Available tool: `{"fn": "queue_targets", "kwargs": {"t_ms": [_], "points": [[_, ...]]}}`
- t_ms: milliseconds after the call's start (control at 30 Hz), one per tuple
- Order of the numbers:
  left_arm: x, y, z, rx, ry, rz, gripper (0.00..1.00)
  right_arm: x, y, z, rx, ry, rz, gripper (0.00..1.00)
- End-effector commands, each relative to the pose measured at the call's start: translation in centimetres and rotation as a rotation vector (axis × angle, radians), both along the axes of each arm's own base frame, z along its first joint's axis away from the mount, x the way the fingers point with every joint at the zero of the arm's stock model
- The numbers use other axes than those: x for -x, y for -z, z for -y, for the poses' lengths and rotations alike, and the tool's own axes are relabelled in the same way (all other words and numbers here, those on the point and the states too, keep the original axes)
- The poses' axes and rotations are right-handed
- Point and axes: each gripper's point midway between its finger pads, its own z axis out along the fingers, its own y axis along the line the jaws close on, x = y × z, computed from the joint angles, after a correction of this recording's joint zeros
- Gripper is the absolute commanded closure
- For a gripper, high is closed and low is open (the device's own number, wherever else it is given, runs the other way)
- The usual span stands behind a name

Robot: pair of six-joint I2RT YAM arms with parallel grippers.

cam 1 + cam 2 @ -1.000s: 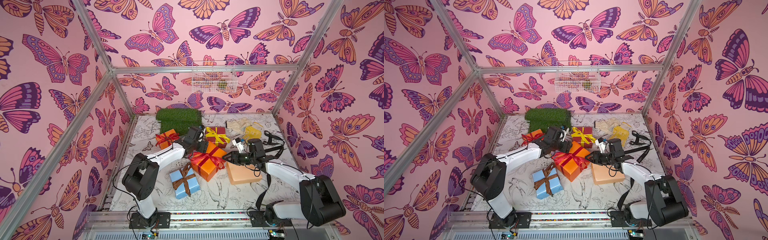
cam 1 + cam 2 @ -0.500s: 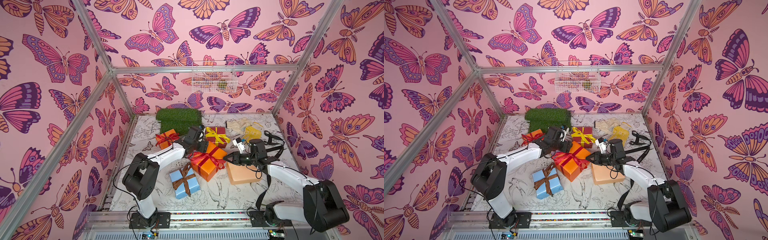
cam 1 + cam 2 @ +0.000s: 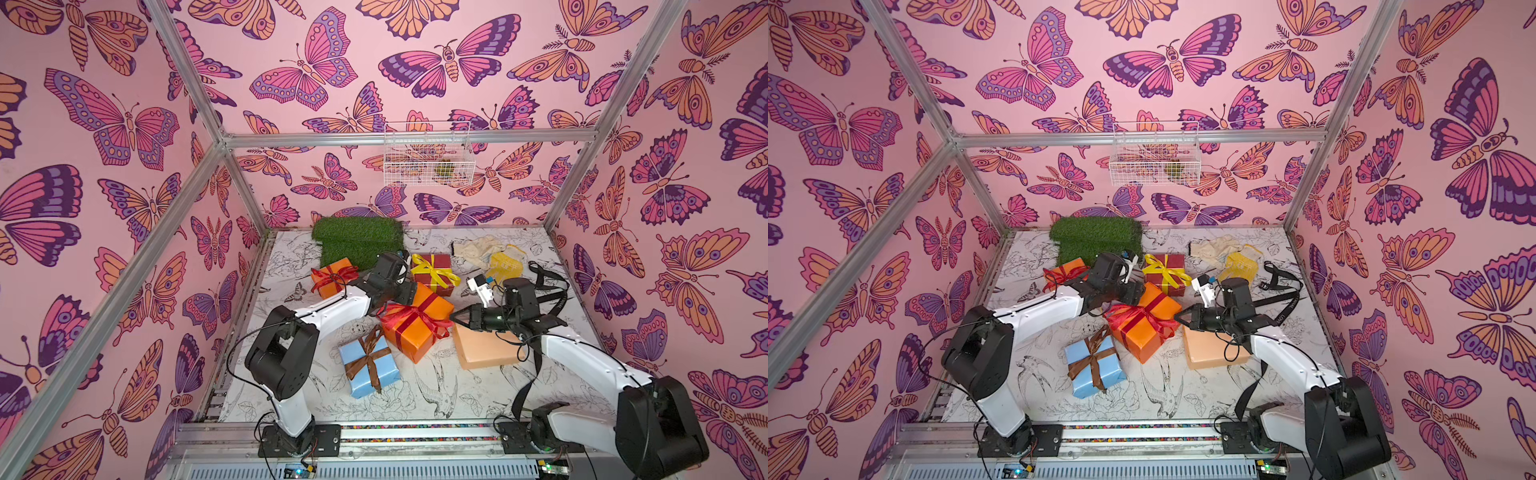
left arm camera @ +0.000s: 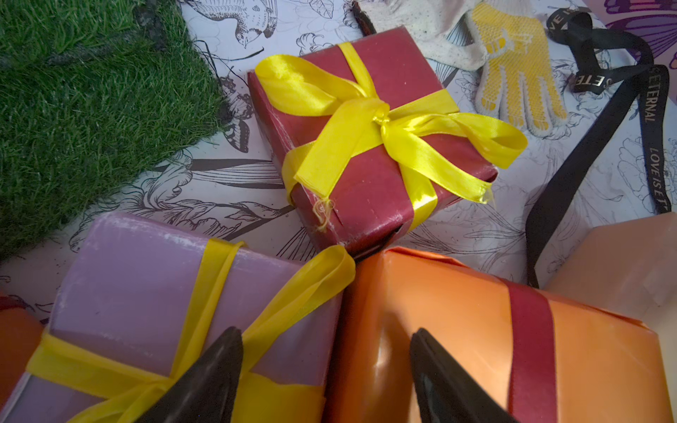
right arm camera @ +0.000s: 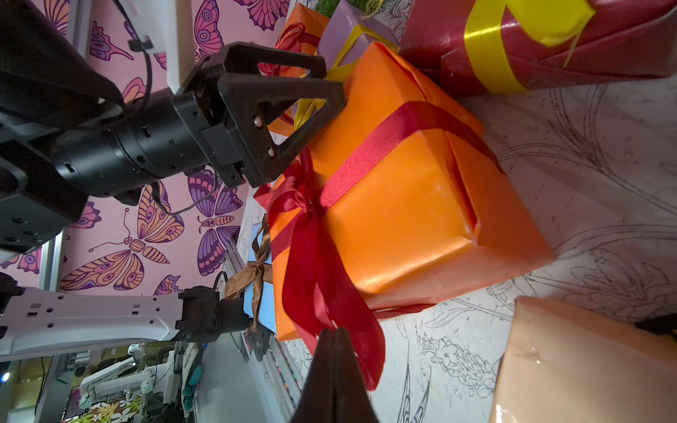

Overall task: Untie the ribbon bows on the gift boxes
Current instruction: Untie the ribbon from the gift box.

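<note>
Counting six gift boxes (image 5: 403,205), five wearing ribbons (image 5: 315,256), one black ribbon (image 4: 586,146) loose

The walls (image 3: 374,104) are pink, printed with butterflies in purple, magenta and orange. The table (image 3: 457,399) is white with black line drawings of birds and flowers. At the far left lies a green grass mat (image 3: 357,245). The big orange box (image 5: 403,219) in the middle wears a deep red ribbon (image 5: 318,263); the small orange box (image 3: 326,290), far left, wears a brighter red bow (image 3: 332,274). The dark red box (image 4: 384,58) carries a shiny yellow ribbon (image 4: 366,124), the lilac box (image 4: 128,278) a duller yellow band (image 4: 210,285). The near pale blue box (image 3: 382,372) has a brown ribbon (image 3: 368,359); the peach box (image 3: 478,353) on the right is plain. A black ribbon (image 4: 589,146) with pale gold lettering lies far right, beside a glove (image 4: 516,80), yellow on cream.
</note>
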Motion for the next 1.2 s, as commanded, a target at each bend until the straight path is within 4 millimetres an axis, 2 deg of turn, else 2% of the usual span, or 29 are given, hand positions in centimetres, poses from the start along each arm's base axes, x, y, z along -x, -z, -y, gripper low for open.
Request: {"fn": "queue_targets", "kwargs": {"t_ms": [0,400,633,967,1167], "points": [[0.3,1.7,-0.2,-0.029,0.012,-0.028,0.26,-0.5,-3.9,-0.1,-0.019,-0.011,0.073,1.00],[1.1,3.3,-0.3,-0.041,0.030,-0.027,0.27,-1.0,-16.9,1.1,-0.024,0.071,0.330,1.00],[1.5,4.1,-0.2,-0.044,0.036,-0.031,0.27,-0.9,-21.6,1.2,-0.027,0.065,0.418,1.00],[1.9,4.4,0.2,-0.041,0.042,-0.031,0.27,-0.8,-28.7,2.4,0.007,0.118,0.603,1.00],[1.9,4.5,0.4,-0.037,0.043,-0.030,0.27,-1.4,-31.5,2.9,0.016,0.148,0.666,1.00]]}}
